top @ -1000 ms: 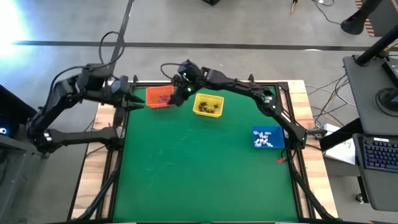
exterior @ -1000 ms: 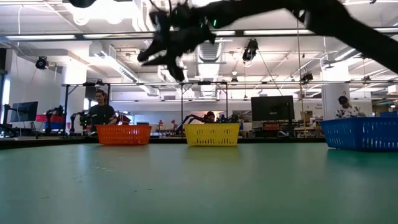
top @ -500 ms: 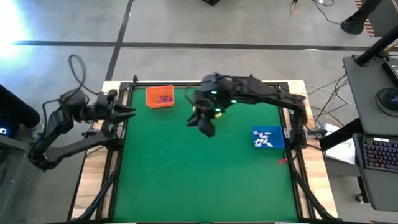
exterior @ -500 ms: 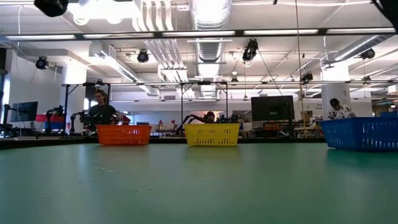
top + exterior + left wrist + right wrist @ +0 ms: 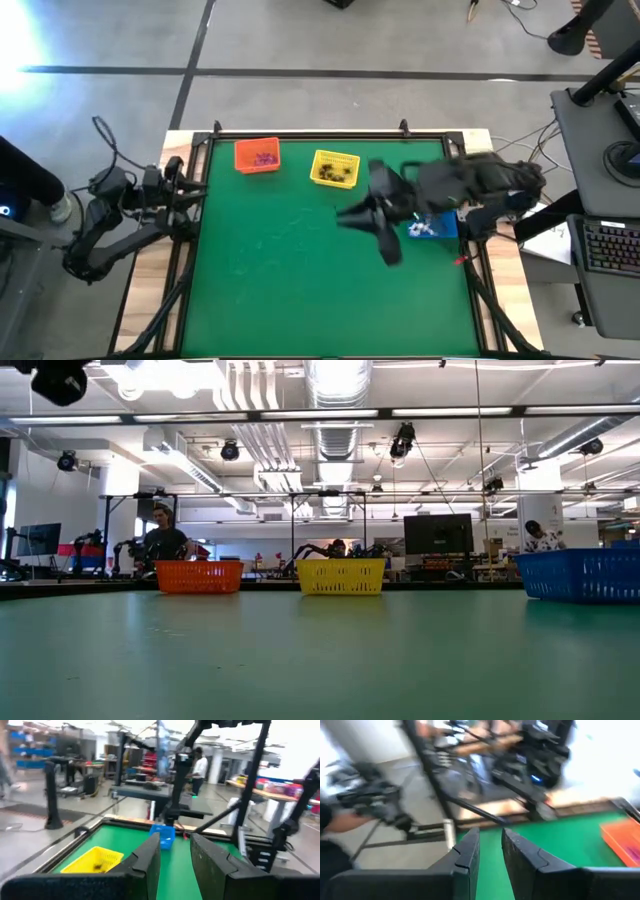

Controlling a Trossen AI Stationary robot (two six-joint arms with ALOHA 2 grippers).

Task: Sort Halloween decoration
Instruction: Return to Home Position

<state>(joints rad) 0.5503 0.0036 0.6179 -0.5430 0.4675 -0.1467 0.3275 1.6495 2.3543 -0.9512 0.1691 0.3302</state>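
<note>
The trinkets lie in three baskets on the green mat: purplish ones (image 5: 264, 158) in the orange basket (image 5: 243, 158), black ones (image 5: 336, 176) in the yellow basket (image 5: 334, 157), white ones (image 5: 421, 229) in the blue basket (image 5: 443, 228). My left gripper (image 5: 196, 190) is drawn back at the table's left edge, open and empty (image 5: 174, 851). My right gripper (image 5: 346, 217) hangs blurred above the mat, just left of the blue basket and pointing toward the table's left side. It is open and empty (image 5: 490, 845).
The low view shows the orange basket (image 5: 199, 576), yellow basket (image 5: 341, 576) and blue basket (image 5: 580, 574) standing along the far part of the mat. People are seated at benches in the room behind. Bare green mat (image 5: 300, 290) fills the near half.
My right gripper has swung from above the orange basket at the far edge, across the yellow basket, toward the right and near side, folding back beside the blue basket. My left arm has pulled back from the orange basket toward the table's left edge. The baskets have stayed put.
</note>
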